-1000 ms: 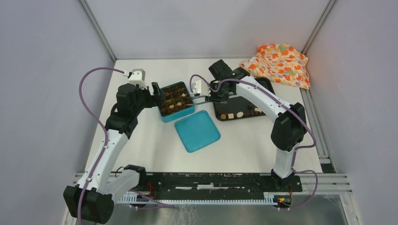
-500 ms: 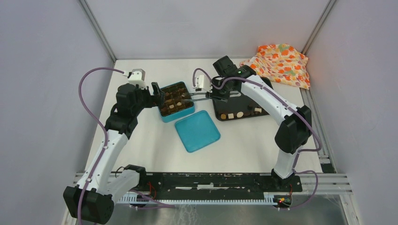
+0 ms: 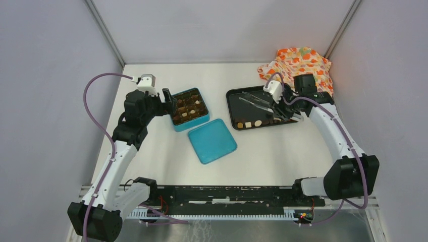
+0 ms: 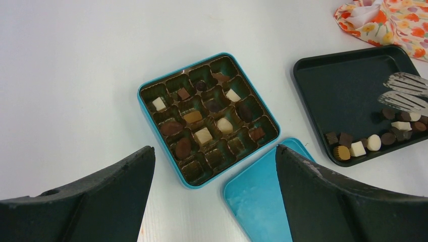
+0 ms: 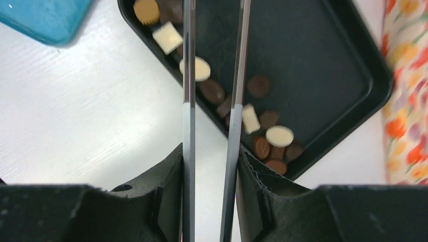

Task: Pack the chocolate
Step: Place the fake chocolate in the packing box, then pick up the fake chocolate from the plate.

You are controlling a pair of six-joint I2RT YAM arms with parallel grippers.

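Note:
Loose chocolate (image 3: 257, 122) (image 5: 279, 136) (image 4: 373, 142), dark, brown and cream, lies along the near edge of a black tray (image 3: 239, 113) (image 5: 313, 65). More chocolate (image 4: 203, 135) sits in the cells of an open teal box (image 3: 189, 122) (image 4: 235, 160). My right gripper (image 3: 282, 112) (image 5: 211, 151) is shut on metal tongs (image 3: 255, 101) (image 5: 189, 75), whose tips (image 4: 404, 93) hang over the tray. The tips are cut off in the right wrist view. My left gripper (image 3: 169, 101) (image 4: 214, 148) hangs open and empty at the box's left side.
The teal lid (image 3: 212, 141) (image 4: 257, 196) lies flat in front of the box, between box and tray. An orange flowery cloth (image 3: 300, 68) (image 4: 388, 20) is bunched at the back right corner, just behind the tray. Walls close in on three sides.
My right arm has swung to the right, carrying the tongs from over the box back over the black tray. The left arm has not moved.

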